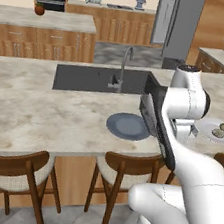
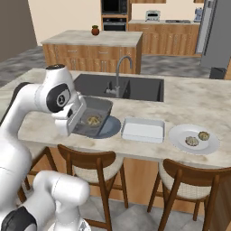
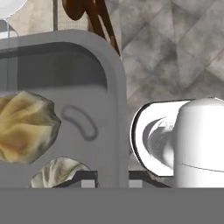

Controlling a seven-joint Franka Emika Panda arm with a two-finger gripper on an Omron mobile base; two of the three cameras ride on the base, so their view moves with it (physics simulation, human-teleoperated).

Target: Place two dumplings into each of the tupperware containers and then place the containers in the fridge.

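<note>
My gripper is shut on the rim of a grey tupperware container, which hangs tilted above the counter's front edge. Two dumplings lie inside it. In the hand view the container's wall runs between my fingertips, with one dumpling and another beside it. In the left base view the container shows nearly edge-on. A second, whitish container sits on the counter to the right. The steel fridge stands far back.
A blue-grey plate lies below the held container. A white plate at the right carries two more dumplings. The sink with its faucet lies behind. Wooden stools stand under the counter edge.
</note>
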